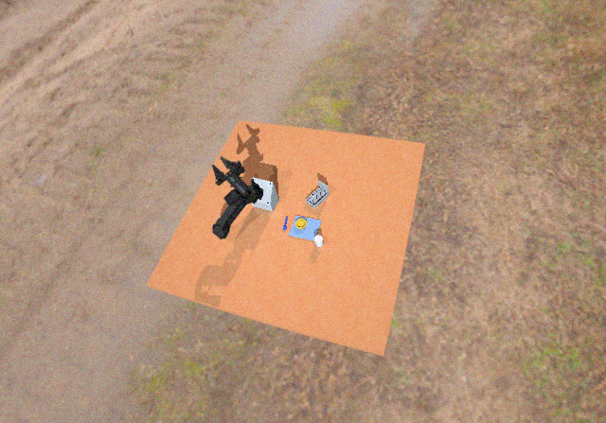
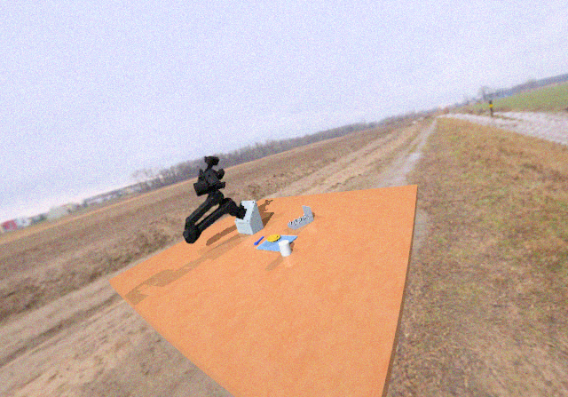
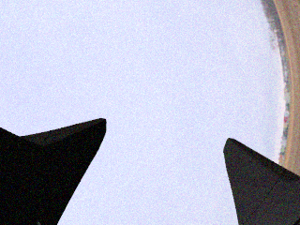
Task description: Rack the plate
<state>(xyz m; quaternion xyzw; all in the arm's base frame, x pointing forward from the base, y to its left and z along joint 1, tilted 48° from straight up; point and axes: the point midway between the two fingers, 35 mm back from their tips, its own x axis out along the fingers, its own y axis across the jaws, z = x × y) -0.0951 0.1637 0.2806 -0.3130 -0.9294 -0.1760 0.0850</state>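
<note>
A small yellow plate (image 1: pixel 300 222) (image 2: pixel 273 237) lies flat on a light blue mat (image 1: pixel 308 233) (image 2: pixel 267 246) near the middle of the orange table (image 1: pixel 318 301) (image 2: pixel 298 319). The grey dish rack (image 1: pixel 318 194) (image 2: pixel 300 220) stands just behind the mat, with nothing in it. My gripper (image 1: pixel 219 164) (image 2: pixel 210 159) (image 3: pixel 165 133) is open and holds nothing. It is raised high at the table's left side, far from the plate, and points up. The wrist view shows only sky between the two dark fingers.
A white cup (image 1: pixel 318 240) (image 2: pixel 285 248) stands at the mat's near corner. A small blue utensil (image 1: pixel 285 222) (image 2: pixel 259 240) lies left of the mat. A pale grey block (image 1: pixel 266 194) (image 2: pixel 249 218) stands beside the arm. Dirt and grass surround the table.
</note>
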